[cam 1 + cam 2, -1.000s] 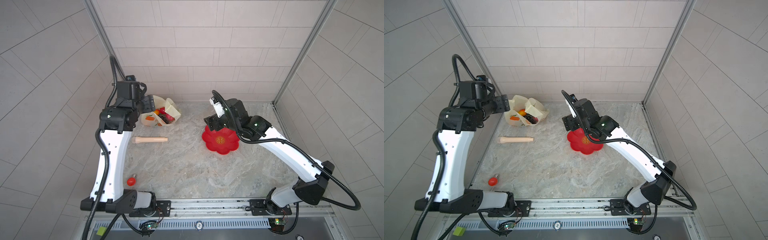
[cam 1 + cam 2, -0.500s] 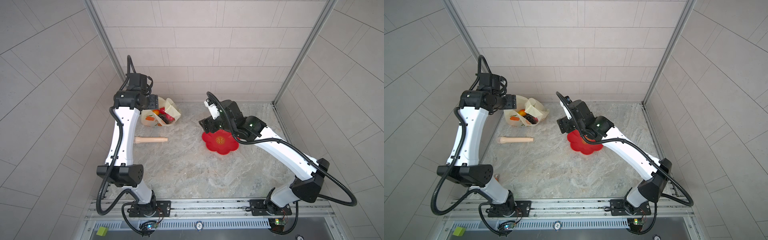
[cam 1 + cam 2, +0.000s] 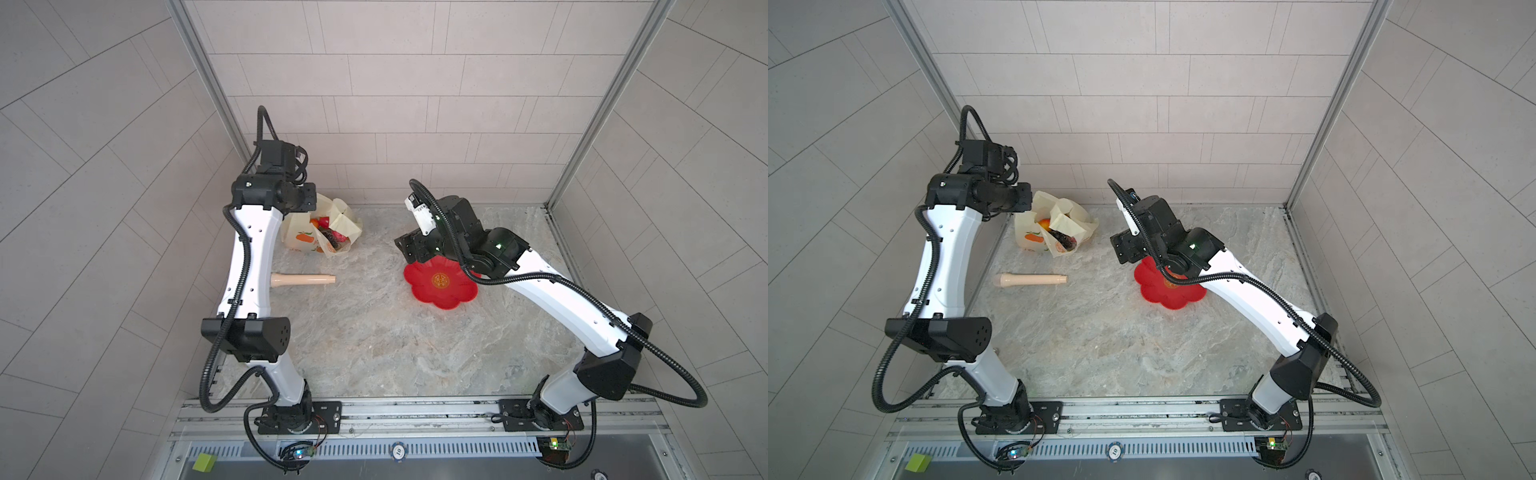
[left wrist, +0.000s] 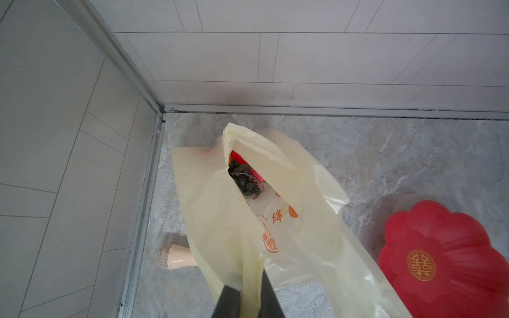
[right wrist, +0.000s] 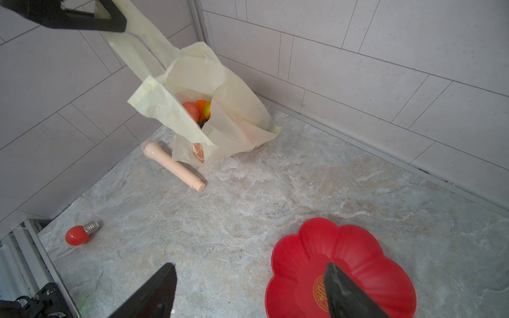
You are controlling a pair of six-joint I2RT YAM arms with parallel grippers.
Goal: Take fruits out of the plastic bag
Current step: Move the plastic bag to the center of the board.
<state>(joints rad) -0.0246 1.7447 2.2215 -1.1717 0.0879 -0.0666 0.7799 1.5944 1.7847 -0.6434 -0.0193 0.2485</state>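
The left gripper [image 4: 249,286] is clamping a handle of the plastic bag [image 4: 220,220] in the far-left corner, apparently to hold its mouth open over the fruits [image 5: 192,110] inside. The right gripper [image 5: 249,267], jaws apart, is hovering by the red flower-shaped plate [image 5: 344,247]

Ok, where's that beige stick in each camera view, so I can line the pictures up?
Top view: beige stick lies flat on the table, on the robot's side of the plastic bag.
Top view: stick in the same spot, whole.
Left wrist: only its textured end shows past the bag.
Right wrist: stick whole, close beside the bag.
Shared landmark: the plastic bag, in all four.
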